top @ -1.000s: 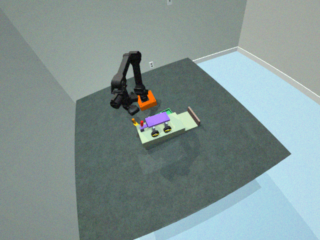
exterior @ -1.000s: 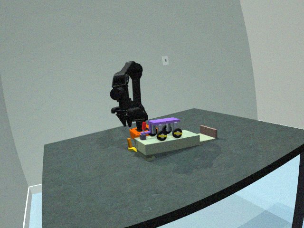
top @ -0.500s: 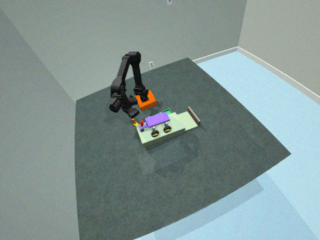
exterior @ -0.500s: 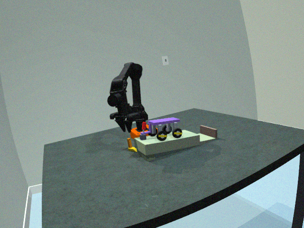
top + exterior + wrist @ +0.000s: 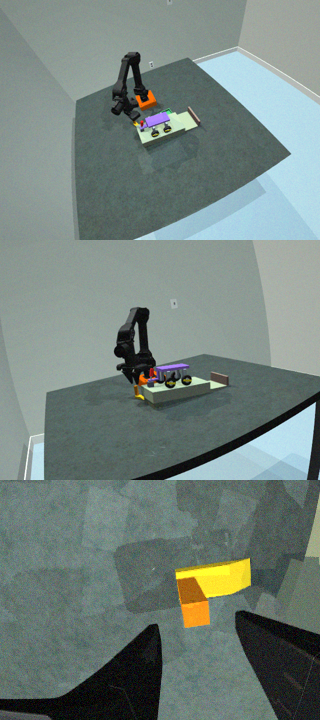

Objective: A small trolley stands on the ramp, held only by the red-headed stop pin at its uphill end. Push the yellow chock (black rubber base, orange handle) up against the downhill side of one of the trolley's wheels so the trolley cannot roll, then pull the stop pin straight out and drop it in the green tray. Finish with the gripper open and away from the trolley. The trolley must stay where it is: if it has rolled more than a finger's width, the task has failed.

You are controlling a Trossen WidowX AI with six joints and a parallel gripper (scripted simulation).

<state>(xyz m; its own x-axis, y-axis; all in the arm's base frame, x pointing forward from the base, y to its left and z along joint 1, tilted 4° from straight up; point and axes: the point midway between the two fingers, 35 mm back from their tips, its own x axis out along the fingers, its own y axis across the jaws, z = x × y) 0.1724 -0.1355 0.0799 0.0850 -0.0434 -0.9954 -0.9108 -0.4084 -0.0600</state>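
Black gripper fingers stand partly apart with nothing between them, hanging just above the yellow chock on the table beside the ramp's high end. Only the top and side views show the trolley and red pin.
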